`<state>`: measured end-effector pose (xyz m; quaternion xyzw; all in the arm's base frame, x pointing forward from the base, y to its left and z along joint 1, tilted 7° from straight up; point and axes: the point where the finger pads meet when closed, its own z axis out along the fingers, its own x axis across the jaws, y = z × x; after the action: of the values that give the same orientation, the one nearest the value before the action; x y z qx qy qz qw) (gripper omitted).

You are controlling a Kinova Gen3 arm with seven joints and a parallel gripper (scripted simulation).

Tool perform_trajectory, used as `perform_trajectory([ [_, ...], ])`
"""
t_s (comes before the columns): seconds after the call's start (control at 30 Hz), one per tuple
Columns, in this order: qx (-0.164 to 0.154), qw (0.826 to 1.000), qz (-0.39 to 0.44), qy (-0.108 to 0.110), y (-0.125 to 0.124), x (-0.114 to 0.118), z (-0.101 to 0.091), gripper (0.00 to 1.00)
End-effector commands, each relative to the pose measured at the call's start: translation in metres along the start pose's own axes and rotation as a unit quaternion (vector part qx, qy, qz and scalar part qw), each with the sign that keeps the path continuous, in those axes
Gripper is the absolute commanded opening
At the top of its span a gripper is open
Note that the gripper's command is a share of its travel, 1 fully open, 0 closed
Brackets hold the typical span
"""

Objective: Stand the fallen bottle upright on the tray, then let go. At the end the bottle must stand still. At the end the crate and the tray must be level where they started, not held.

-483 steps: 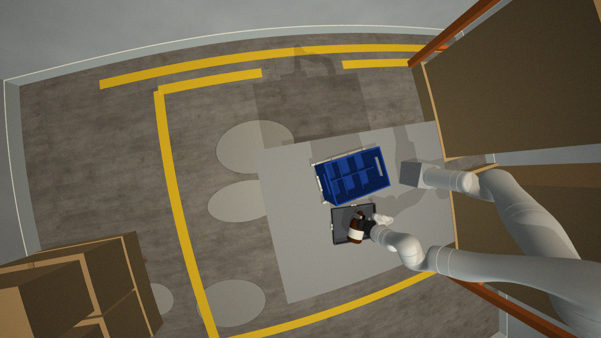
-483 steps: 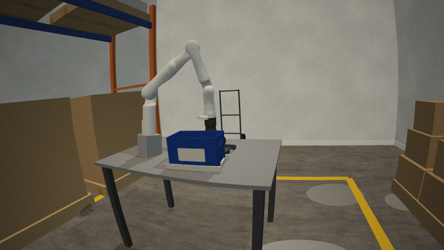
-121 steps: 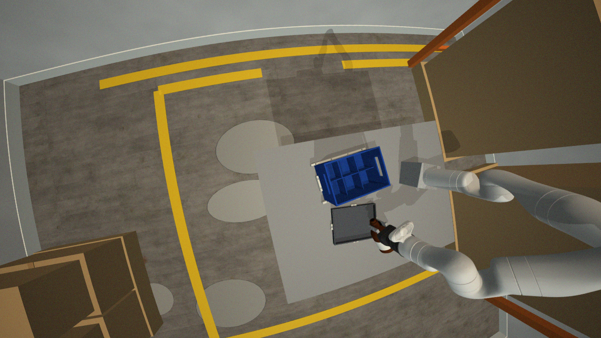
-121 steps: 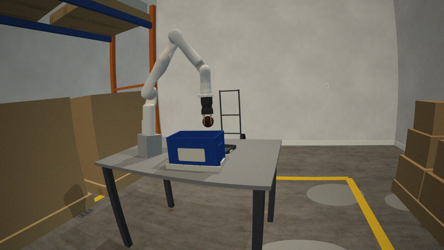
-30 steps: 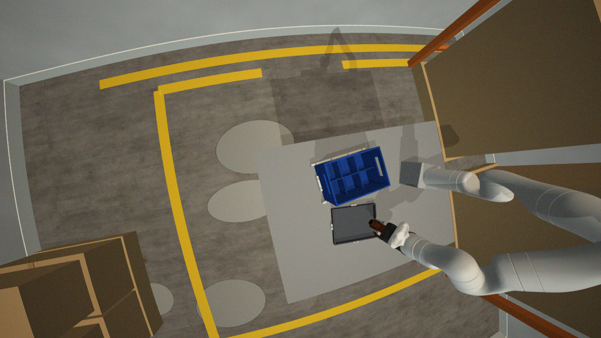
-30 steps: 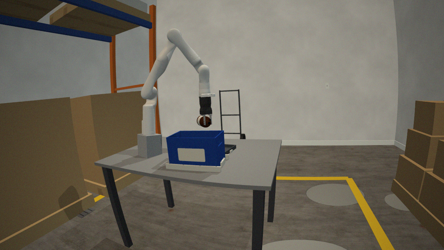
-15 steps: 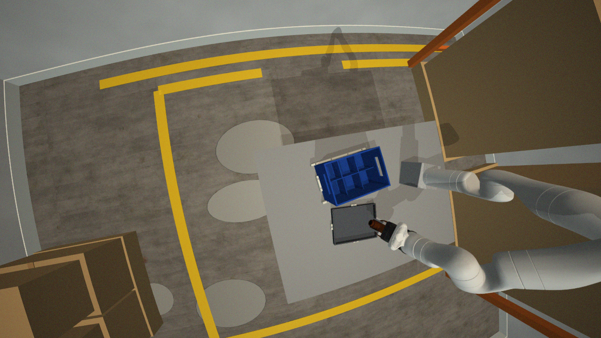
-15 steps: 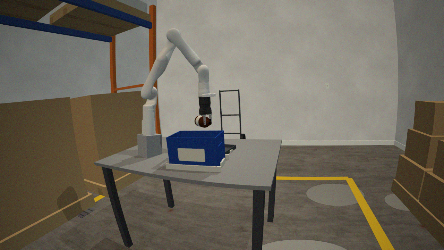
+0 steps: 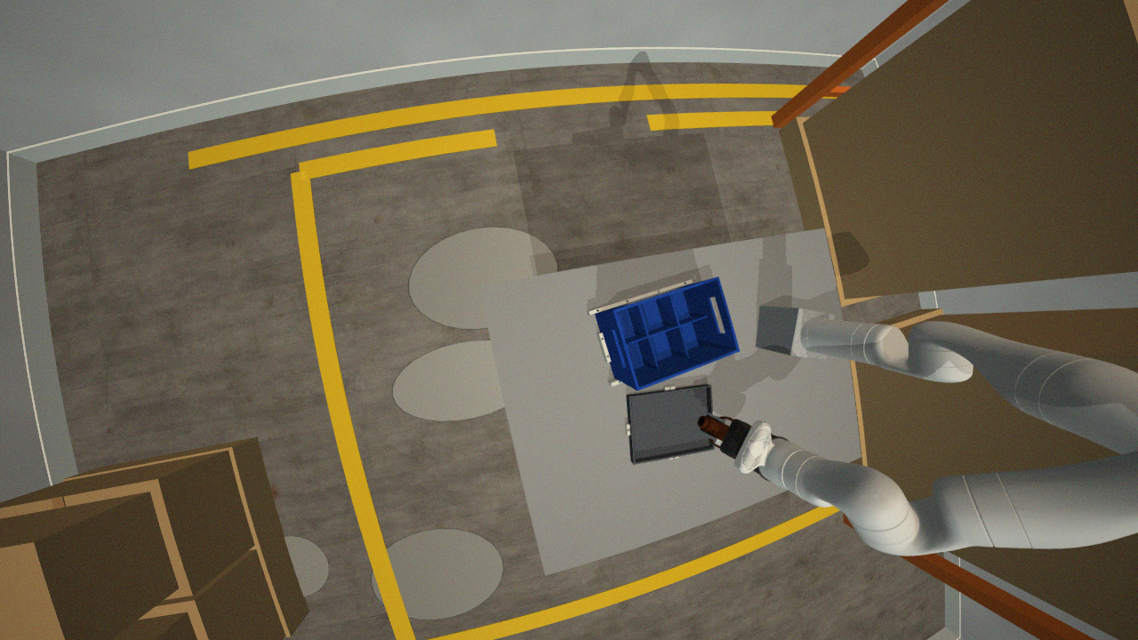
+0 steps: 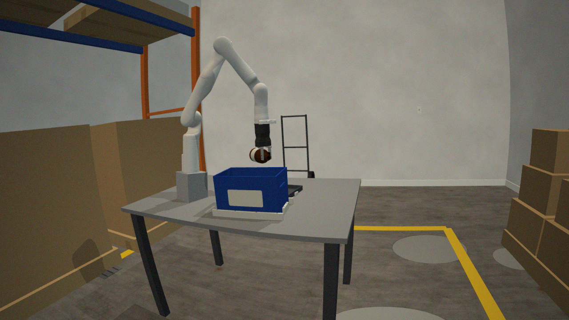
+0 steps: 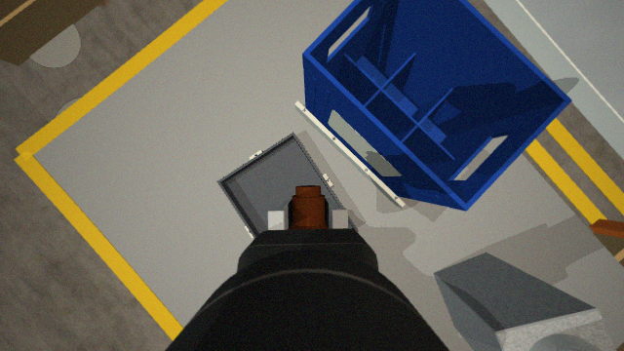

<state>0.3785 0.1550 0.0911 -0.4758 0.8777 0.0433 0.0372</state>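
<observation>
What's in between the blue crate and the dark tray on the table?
Just a narrow strip of table, with a small pale bracket at the tray's edge and a pale rail along the crate. The wrist view shows it.

We're carrying the bottle (image 9: 709,424) (image 10: 258,155) (image 11: 308,211) higher than 16 s ago, when it was down at the tray (image 9: 672,457) (image 10: 296,189) (image 11: 263,180). In the top view, we're now holding the gripper (image 9: 715,429) (image 10: 266,154) (image 11: 308,208) farther right, at the tray's right edge. We're also turning the bottle: 4 s ago its neck was facing the exterior camera; now it's pointing right there, with the white label (image 10: 253,154) showing at left. Since 1 s ago, we're exposing more label.
</observation>
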Motion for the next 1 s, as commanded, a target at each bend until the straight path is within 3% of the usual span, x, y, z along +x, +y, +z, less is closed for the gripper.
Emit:
perform_trajectory([
  [0.0, 0.001, 1.0, 0.0, -0.001, -0.0003, -0.0004, -0.0006, 0.0],
  [0.97, 0.006, 1.0, 0.0, 0.001, -0.0005, 0.0, -0.0001, 0.0],
])
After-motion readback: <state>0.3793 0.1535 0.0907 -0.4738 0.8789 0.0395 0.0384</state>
